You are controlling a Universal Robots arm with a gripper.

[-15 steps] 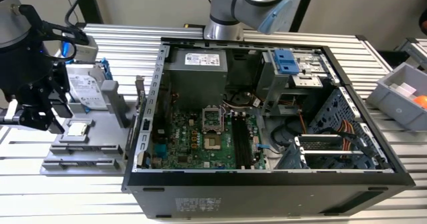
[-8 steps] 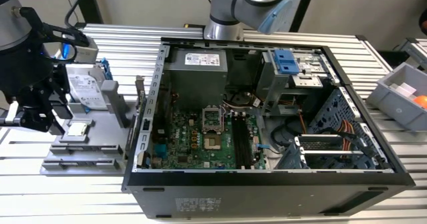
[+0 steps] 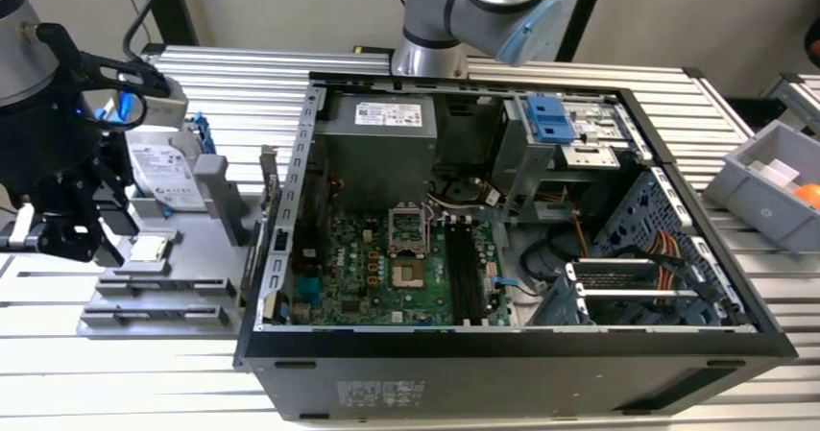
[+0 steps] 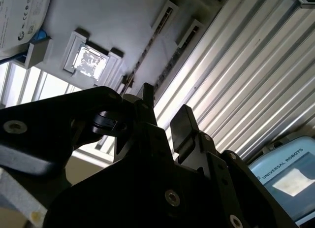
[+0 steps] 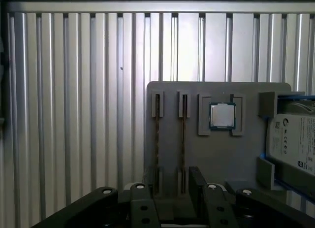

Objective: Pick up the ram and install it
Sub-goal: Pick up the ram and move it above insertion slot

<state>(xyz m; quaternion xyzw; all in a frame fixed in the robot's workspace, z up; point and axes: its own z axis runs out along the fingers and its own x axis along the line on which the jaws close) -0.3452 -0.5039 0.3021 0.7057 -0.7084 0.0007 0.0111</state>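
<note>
The arm is working on the pick-up step: the gripper (image 5: pixel 170 196) is hovering over the grey holder (image 5: pixel 216 159) on the bench (image 5: pixel 74 114), its jaws standing wide apart and carrying nothing. The ram (image 5: pixel 183 139) is standing on edge in a holder slot, with a second stick (image 5: pixel 157 139) just beside it and the chip (image 5: pixel 222 114) near. In the exterior view the gripper (image 3: pixel 64 239) is hanging at the holder, well apart from the open case (image 3: pixel 513 354), whose black slots (image 3: pixel 468 277) are looking empty. The grasp is probably calling for fingers straddling one thin edge squarely, without clipping the neighbouring stick or the slot walls.
</note>
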